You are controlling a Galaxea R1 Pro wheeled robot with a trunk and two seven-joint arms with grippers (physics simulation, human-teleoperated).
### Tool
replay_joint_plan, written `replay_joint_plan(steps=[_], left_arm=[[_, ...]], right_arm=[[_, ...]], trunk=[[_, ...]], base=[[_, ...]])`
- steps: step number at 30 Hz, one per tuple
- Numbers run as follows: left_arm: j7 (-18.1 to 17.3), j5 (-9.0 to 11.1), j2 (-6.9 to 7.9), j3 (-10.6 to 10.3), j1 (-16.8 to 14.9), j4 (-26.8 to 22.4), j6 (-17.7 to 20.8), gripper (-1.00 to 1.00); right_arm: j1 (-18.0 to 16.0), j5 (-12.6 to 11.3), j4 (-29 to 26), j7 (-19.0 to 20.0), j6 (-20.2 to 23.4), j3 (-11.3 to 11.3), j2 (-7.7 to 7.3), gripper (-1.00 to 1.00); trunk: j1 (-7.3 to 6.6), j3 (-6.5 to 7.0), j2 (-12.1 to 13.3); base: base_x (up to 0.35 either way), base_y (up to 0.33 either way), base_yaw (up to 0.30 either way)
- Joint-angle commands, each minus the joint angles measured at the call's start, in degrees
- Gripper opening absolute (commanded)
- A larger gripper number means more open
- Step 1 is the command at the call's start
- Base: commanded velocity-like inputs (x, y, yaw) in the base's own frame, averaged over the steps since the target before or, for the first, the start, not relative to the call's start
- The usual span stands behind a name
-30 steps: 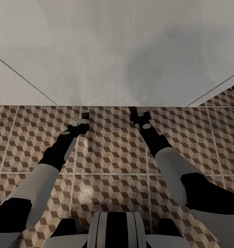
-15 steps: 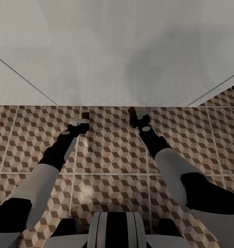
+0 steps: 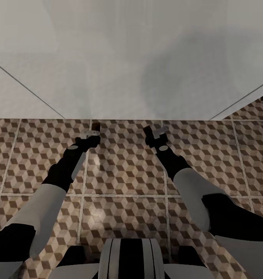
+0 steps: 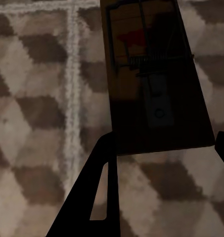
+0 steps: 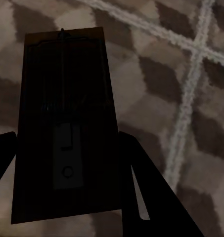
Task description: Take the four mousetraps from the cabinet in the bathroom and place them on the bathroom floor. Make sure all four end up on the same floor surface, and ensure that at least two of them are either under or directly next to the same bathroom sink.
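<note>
The left claw (image 3: 93, 134) sits just left of centre in the head view, low over the tiles and close to the foot of the white surface that takes up the upper half of the frame. In the left wrist view its two dark fingers (image 4: 94, 197) stand apart at the lower corners, one on each side of the near end of a mousetrap (image 4: 154, 79). The board reaches up to the top centre of that frame, with its wire, spring and red mark showing. Whether the fingers press the board or only flank it cannot be told. In the head view this trap shows as a small brown patch (image 3: 95, 126) just beyond the fingertips, by the white edge.

The right claw (image 3: 153, 133) is right of centre in the head view, also low over the tiles. In the right wrist view its fingers (image 5: 141, 192) stand wide, either side of a second mousetrap (image 5: 65, 123), a dark shaded board in the left half of the frame; contact cannot be judged here either.

The bathroom floor (image 3: 123, 174) spreads across the lower half of the head view, brown, beige and white cubes with pale grout lines. The white surface (image 3: 131, 58) above it is crossed by two thin slanting lines.
</note>
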Motion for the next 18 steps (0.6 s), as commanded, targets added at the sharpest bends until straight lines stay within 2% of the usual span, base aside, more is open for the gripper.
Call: replay_joint_plan(steps=[1, 18], left_arm=[[0.54, 0.37, 0.09, -0.31, -0.01, -0.21, 0.32, -1.0], [0.54, 0.42, -0.31, -0.39, -0.01, -1.08, 0.4, -1.0]], right_arm=[[-0.03, 0.25, 0.01, -0.54, 0.26, 0.29, 0.0, -1.0], [-0.08, 0.3, 1.82, -0.54, 0.44, 0.22, 0.0, -1.0]], trunk=[[-0.01, -0.03, -0.01], [-0.01, -0.03, -0.01]], base=[[0.0, 0.0, 0.0], [0.0, 0.0, 0.0]])
